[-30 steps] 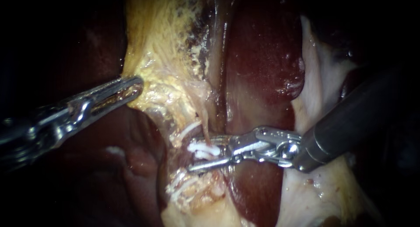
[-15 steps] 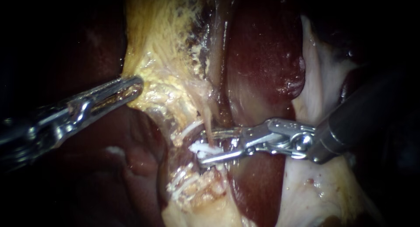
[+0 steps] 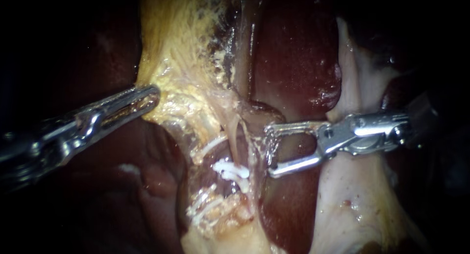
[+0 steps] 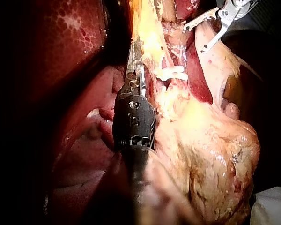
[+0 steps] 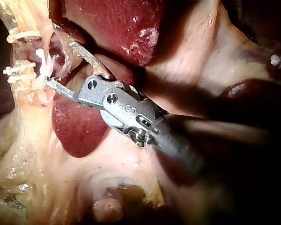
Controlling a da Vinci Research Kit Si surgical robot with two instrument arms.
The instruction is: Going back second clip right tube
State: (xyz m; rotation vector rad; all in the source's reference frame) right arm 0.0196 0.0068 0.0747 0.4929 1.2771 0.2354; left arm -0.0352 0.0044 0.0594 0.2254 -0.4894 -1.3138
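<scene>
Liver (image 3: 293,53) backdrop; left instrument (image 3: 148,96) jaws seemingly clamp yellow tissue (image 3: 171,58); right instrument (image 3: 269,152) jaws agape

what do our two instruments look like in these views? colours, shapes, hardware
The left instrument has a slim, tapered silver metal tip with a visible pivot. Behind it is a dark, blocky wrist housing with small screws, then a dark round shaft. The right instrument has an end effector of two thin, bright steel jaws on a silver hinged clevis with round pins, mounted on a dark grey tubular shaft.
</scene>
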